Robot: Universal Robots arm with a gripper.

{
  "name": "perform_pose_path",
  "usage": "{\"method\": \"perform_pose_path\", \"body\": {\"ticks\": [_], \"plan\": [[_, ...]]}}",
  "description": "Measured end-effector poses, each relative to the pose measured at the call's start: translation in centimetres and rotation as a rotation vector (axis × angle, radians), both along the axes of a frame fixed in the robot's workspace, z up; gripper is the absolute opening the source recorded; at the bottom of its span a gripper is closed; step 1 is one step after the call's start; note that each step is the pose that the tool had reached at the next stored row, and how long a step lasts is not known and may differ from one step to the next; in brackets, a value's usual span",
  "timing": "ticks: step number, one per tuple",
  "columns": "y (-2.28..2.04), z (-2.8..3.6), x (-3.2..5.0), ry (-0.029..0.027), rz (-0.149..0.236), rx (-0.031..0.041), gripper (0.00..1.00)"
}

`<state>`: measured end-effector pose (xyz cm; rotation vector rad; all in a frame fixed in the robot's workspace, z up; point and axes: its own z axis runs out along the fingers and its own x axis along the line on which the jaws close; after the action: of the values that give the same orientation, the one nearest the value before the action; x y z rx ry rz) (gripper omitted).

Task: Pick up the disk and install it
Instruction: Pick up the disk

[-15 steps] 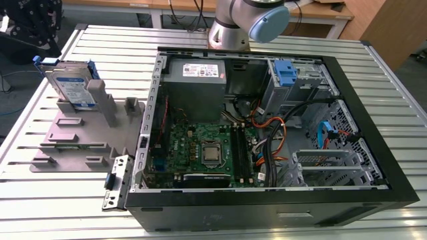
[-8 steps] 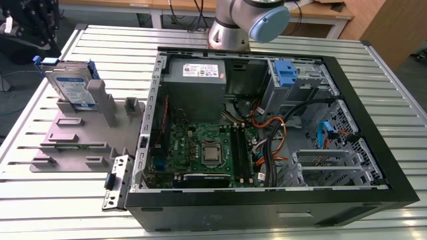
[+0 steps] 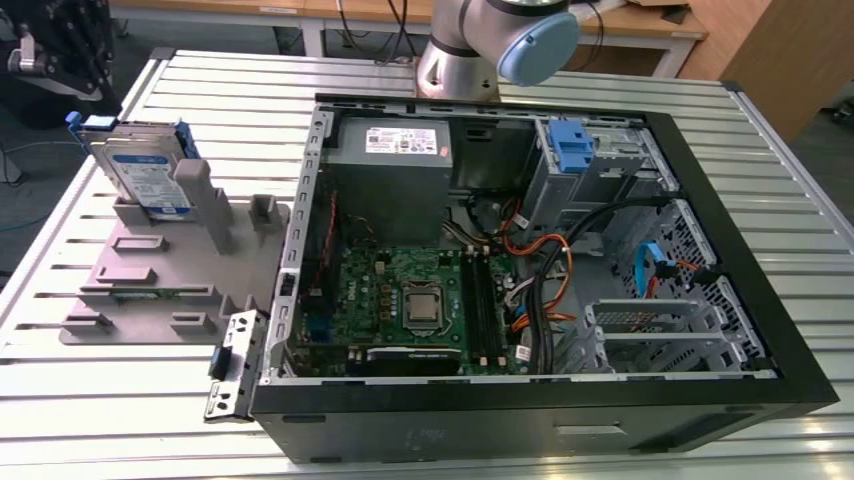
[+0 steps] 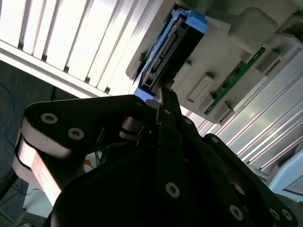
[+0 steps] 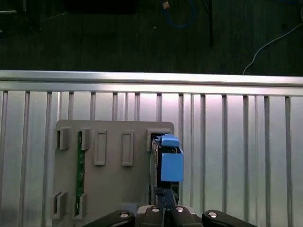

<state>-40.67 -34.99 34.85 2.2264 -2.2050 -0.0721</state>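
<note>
Looking along the black gripper (image 5: 164, 193), I see its 2 fingers pressed together, empty; the silver hard disk in blue plastic rails (image 5: 169, 163) stands on edge in the grey slotted holder (image 5: 111, 189) just ahead, upper left of the exterior view.

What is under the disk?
A grey holder; the disk stands on edge in one of its slots. The slot covers the disk's bottom edge.

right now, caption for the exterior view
Open computer case on slatted table, disk standing in grey holder beside it
</note>
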Motion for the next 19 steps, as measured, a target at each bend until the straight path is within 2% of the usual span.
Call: {"method": "perform_pose_path", "body": {"ticks": [7, 14, 19], "plan": [[0.0, -0.29, 0.13, -0.0002, 0.007, 0.0002, 0.11], [0.0, -0.65, 0.75, -0.0002, -0.014, 0.0013, 0.11], [0.0, -1.14, 0.96, -0.0002, -0.033, 0.0013, 0.11]]}}
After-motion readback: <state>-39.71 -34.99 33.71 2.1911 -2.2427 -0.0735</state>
